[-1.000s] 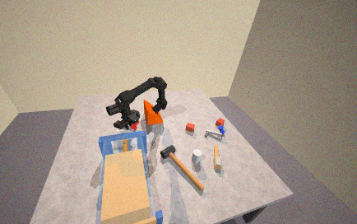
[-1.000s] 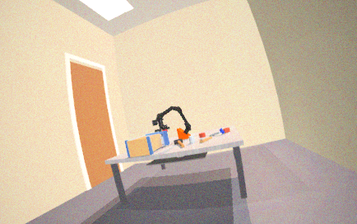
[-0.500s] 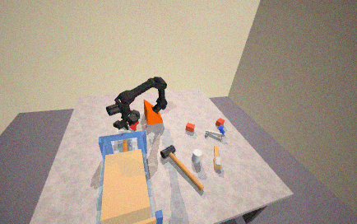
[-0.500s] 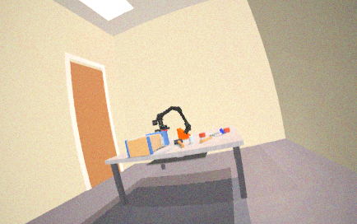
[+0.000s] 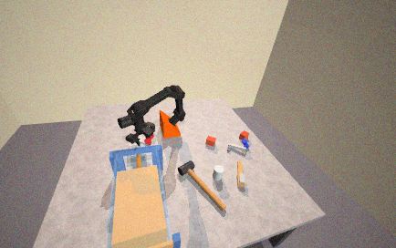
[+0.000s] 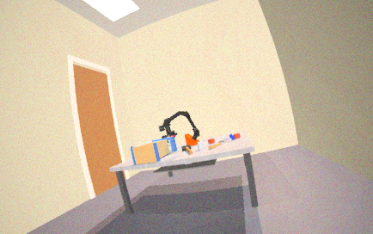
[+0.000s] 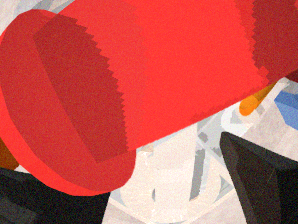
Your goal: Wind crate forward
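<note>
The tan crate (image 5: pixel 139 201) (image 6: pixel 144 153) lies flat inside the clear-panelled cubby. Its front is near the blue frame (image 5: pixel 158 155) (image 6: pixel 174 144) at the rack mouth; the top view does not show clearly whether they touch. An orange strap (image 5: pixel 139 160) runs from the crate toward the winch, which is mostly hidden under the arm. The handle's red grip (image 5: pixel 149 140) (image 7: pixel 190 65) stands by the winch and fills the upper wrist view. My gripper (image 5: pixel 140 138) (image 7: pixel 171 140) is open. Its fingers are wide apart below the red grip in the wrist view, with nothing seen held between them.
An orange wedge (image 5: pixel 170 128) stands by the arm's base. A black-headed mallet (image 5: pixel 206 189), white cylinder (image 5: pixel 218 172), orange-handled tool (image 5: pixel 240 169), grey bar with a blue knob (image 5: pixel 245 143) and red cubes (image 5: pixel 211 141) (image 5: pixel 244 135) lie to the right.
</note>
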Robot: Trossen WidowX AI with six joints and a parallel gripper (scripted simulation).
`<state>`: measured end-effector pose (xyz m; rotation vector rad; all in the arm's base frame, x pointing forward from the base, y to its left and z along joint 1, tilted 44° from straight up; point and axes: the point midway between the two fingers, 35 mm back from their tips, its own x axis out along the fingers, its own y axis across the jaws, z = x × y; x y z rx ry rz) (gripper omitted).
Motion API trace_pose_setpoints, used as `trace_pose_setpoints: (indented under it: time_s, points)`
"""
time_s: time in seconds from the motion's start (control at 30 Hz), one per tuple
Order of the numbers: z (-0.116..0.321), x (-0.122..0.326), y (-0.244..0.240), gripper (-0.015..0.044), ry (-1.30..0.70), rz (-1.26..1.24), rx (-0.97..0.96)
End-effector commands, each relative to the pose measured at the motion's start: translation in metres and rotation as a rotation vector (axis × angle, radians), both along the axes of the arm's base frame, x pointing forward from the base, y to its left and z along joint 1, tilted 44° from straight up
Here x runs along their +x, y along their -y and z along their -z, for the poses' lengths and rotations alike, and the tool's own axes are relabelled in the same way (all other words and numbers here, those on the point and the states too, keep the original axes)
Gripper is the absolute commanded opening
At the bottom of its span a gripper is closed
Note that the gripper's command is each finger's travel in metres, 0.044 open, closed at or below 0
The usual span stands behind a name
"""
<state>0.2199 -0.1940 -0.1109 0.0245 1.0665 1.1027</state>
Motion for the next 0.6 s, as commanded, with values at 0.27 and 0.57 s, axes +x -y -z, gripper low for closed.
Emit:
trace_pose_setpoints:
  time_s: [0.27, 0.57]
  points:
    - [-0.022, 0.004, 0.026, 0.044, -0.005, -0.003, -0.031]
    - [-0.095, 0.001, 0.086, 0.044, -0.019, -0.008, -0.117]
